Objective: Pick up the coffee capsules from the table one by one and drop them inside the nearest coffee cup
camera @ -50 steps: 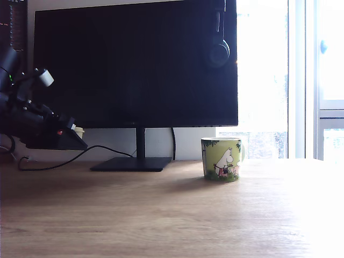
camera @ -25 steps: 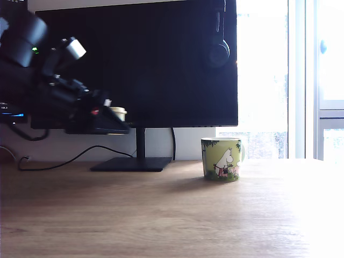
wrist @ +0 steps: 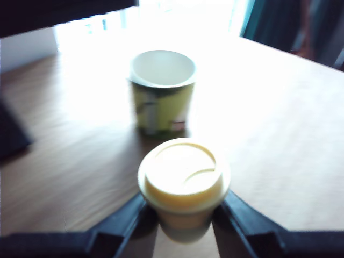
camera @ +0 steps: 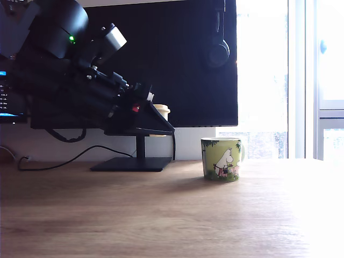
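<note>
- Two black fingers [wrist: 129, 215] press against both sides of the cream-white capsule [wrist: 184, 183], one finger on each side, so they are opened only as wide as the capsule body and they grip it firmly.
- Seen in the wrist view, the capsule stands upright between them, with its wide rim and flat top toward the camera, in the lower middle of the frame.
- Seen in the exterior view, the gripper [camera: 161, 121] is in the air in the middle left of the frame, well above the counter [camera: 172, 215], and the capsule [camera: 160, 112] shows only as a small pale shape at its tip, in front of the dark monitor [camera: 177, 59].
- The arm [camera: 70, 70] fills the upper left of the exterior view and slopes down toward the right.
- The coffee cup [camera: 221, 159] stands upright on the counter, a little right of centre in the exterior view, lower than the gripper and apart from it.
- In the wrist view the cup [wrist: 162, 91] is in the upper middle, beyond the capsule, and its pale inside looks empty.
- The picture from the wrist is somewhat blurred.
</note>
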Robot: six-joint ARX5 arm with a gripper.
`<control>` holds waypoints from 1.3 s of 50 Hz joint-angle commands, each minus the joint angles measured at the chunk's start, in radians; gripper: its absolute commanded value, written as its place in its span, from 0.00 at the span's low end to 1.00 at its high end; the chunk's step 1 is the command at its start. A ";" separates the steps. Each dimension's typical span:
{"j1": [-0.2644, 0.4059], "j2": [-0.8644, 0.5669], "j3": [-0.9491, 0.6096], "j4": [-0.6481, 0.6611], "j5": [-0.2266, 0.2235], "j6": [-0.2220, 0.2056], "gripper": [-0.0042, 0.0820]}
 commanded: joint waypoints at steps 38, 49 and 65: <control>-0.007 -0.002 0.002 -0.013 -0.001 -0.003 0.16; -0.007 -0.002 0.135 -0.212 -0.002 0.006 0.16; -0.007 0.008 0.307 -0.409 -0.019 0.006 0.16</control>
